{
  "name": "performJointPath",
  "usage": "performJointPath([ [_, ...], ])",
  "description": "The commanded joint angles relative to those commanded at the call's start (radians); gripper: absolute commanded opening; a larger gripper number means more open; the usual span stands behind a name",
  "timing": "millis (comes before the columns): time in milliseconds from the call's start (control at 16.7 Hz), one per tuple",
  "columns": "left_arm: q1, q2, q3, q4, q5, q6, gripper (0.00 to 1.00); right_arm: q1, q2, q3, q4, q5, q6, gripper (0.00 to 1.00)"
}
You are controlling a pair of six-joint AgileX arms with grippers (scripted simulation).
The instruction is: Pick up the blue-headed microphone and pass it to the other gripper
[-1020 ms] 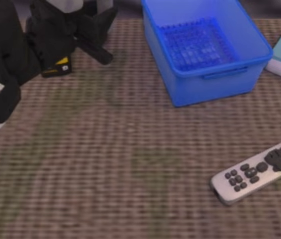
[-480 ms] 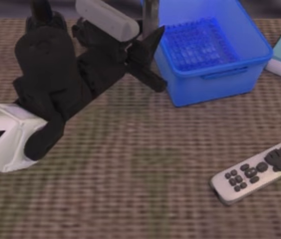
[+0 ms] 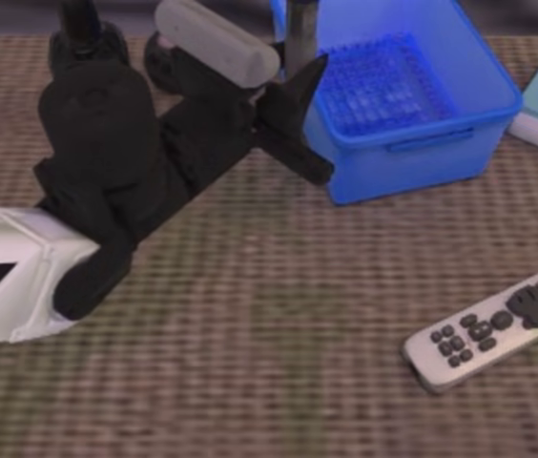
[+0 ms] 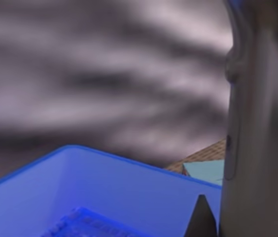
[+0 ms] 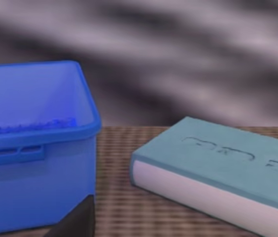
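While the left gripper [image 3: 298, 95] clamps the microphone [image 3: 300, 29] by its silver handle at the top view's far edge, beside the blue bin [image 3: 498, 91], right gripper's state: can't tell.

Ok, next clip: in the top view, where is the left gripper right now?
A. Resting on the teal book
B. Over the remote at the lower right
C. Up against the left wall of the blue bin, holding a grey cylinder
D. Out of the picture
C: the left gripper sits by the left wall of the blue bin, with the silver-grey handle of the microphone upright between its fingers; the remote lies untouched.
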Motion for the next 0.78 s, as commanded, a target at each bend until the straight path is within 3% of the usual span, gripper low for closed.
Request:
performJointPath([
  [420, -0.002, -0.003, -0.002, 0.001, -0.002, 0.0, 0.0, 0.011, 0.013, 0.01, 0.009, -0.002, 0.001, 1.0],
  [780, -0.002, -0.003, -0.002, 0.001, -0.002, 0.0, 0.0, 0.186, 0.296, 0.174, 0.157, -0.017, 0.01, 1.0],
])
